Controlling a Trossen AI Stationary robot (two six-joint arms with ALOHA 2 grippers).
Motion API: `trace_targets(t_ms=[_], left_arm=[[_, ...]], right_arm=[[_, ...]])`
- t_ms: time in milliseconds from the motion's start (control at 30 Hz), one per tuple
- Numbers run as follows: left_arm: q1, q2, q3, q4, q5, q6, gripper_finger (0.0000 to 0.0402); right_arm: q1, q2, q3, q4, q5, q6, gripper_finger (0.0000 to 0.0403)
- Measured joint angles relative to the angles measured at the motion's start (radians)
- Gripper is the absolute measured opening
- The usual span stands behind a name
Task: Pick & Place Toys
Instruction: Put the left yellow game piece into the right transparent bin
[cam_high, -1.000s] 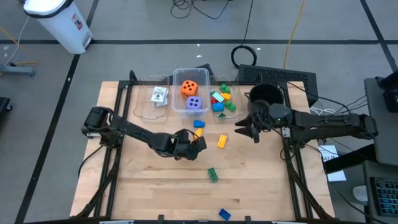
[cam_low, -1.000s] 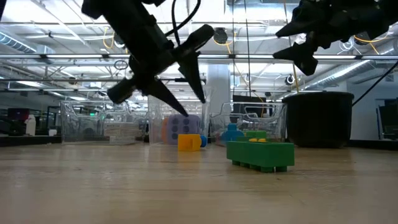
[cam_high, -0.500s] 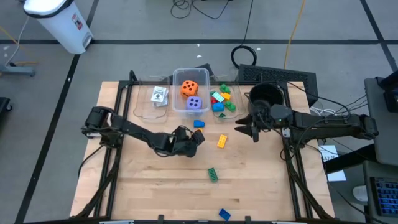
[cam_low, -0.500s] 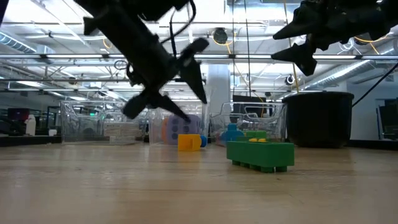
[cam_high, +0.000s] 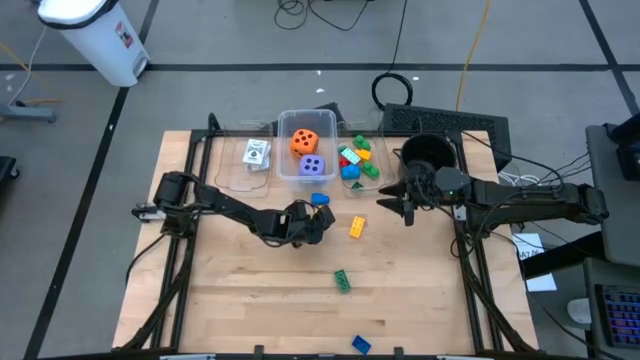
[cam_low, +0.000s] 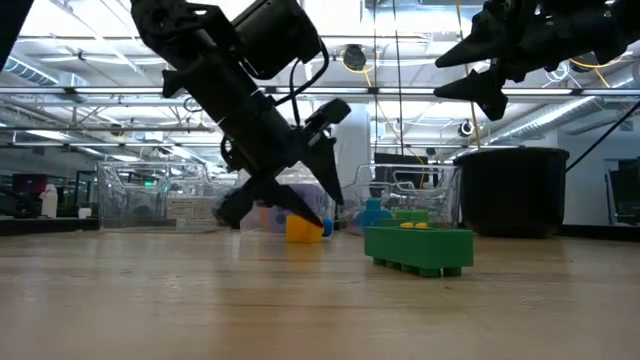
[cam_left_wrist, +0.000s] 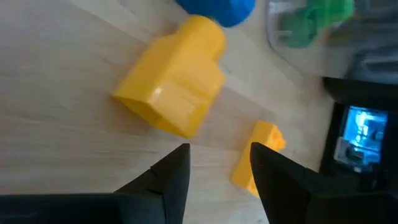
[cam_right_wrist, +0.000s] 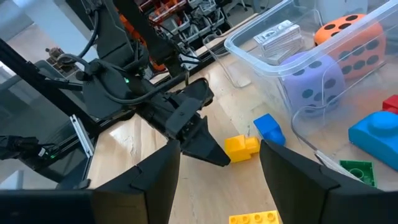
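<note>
A yellow brick (cam_left_wrist: 174, 93) lies on the wooden table just ahead of my left gripper (cam_left_wrist: 219, 171), whose open fingers slant down toward it with nothing between them. Beside it are a blue brick (cam_right_wrist: 268, 129) and a second yellow brick (cam_high: 357, 227). A green brick (cam_high: 342, 281) lies nearer, and another blue brick (cam_high: 360, 344) at the near edge. Orange (cam_high: 305, 140) and purple (cam_high: 313, 167) dice sit in the middle clear bin, cards (cam_high: 257, 153) in the left one. My right gripper (cam_high: 390, 205) hangs open, high above the table's right part.
Three clear bins stand in a row at the far edge; the right one (cam_high: 372, 176) holds several bricks. A black pot (cam_high: 428, 152) stands at the far right, behind my right gripper. Bare wood lies toward the near left of the table.
My left gripper has come down toward the table and tipped nearer to level, ending close over the yellow brick beside the blue one. The bricks have stayed where they were.
</note>
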Motion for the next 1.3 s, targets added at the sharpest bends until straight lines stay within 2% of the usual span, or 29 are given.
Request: trace_targets(t_ms=[200,333,600,767,967,1067,1300], left_arm=[[0.002,-0.014,0.001,0.007,0.076,0.090,0.0158],[-0.001,-0.011,0.000,0.000,0.094,0.084,0.0154],[-0.001,-0.013,0.000,-0.060,0.140,0.068,0.0152],[-0.001,-0.020,0.000,-0.082,0.130,0.058,0.0152],[0.006,-0.073,0.000,-0.175,0.023,0.062,0.0152],[0.017,-0.086,0.000,-0.217,0.017,0.063,0.0152],[0.028,-0.084,0.001,-0.189,0.032,0.076,0.0152]], right_arm=[[0.000,0.000,0.000,-0.001,0.016,-0.013,0.0215],[-0.001,0.000,0.000,-0.004,0.051,-0.027,0.0215],[0.000,0.000,0.000,-0.008,0.050,-0.031,0.0215],[-0.001,0.000,0.000,-0.008,0.049,-0.031,0.0215],[0.000,0.000,0.000,-0.008,0.049,-0.031,0.0215],[0.000,0.000,0.000,-0.008,0.049,-0.030,0.0215],[-0.001,0.000,0.000,-0.008,0.049,-0.030,0.0215]])
